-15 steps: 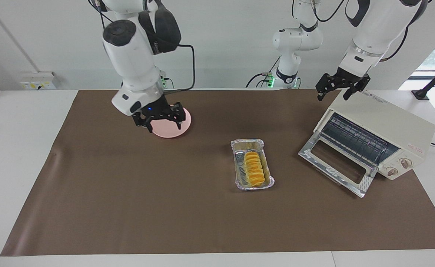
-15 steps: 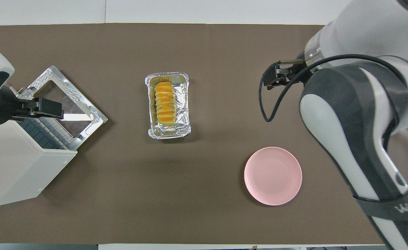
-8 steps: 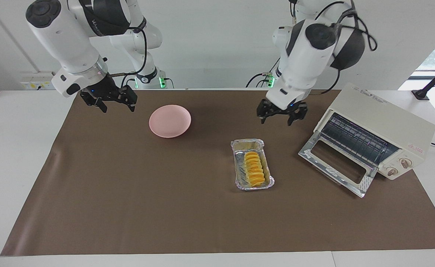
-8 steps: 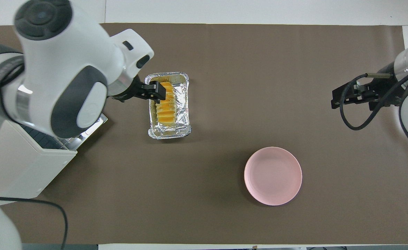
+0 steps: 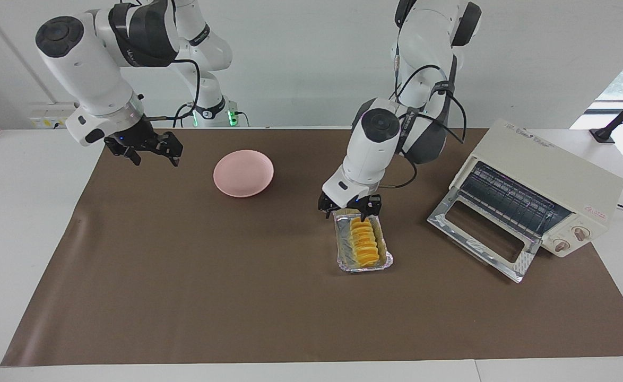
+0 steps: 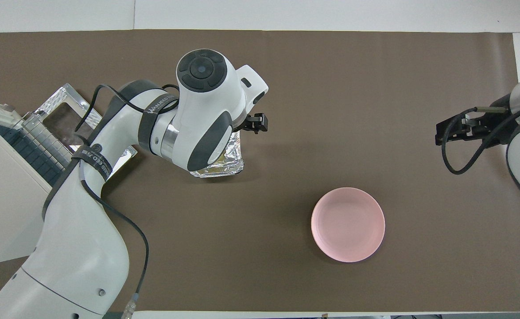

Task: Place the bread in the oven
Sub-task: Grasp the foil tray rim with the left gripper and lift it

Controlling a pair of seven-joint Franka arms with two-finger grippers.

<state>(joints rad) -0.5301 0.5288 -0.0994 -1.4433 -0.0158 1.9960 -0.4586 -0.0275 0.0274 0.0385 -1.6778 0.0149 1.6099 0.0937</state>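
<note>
The bread [image 5: 364, 243] is a ridged golden-yellow loaf lying in a silver foil tray [image 5: 383, 261] mid-table. My left gripper [image 5: 347, 210] is open and over the tray's middle, well above the rim, with nothing in it. In the overhead view the left arm hides the bread, and only a corner of the foil tray [image 6: 224, 165] and the left gripper [image 6: 254, 123] show. The cream-white oven [image 5: 550, 178] stands at the left arm's end, its glass door [image 5: 481, 234] dropped open. It also shows in the overhead view [image 6: 3, 199]. My right gripper [image 5: 144, 150] is open and empty, raised over the mat's edge at the right arm's end.
A round pink plate [image 5: 243, 173] lies on the brown mat [image 5: 210, 297], nearer the robots than the tray and toward the right arm's end. It also shows in the overhead view [image 6: 347, 224], as does the right gripper [image 6: 451, 131].
My left gripper has swung from above the oven down to above the foil tray's middle. My right gripper has moved toward the right arm's end of the table.
</note>
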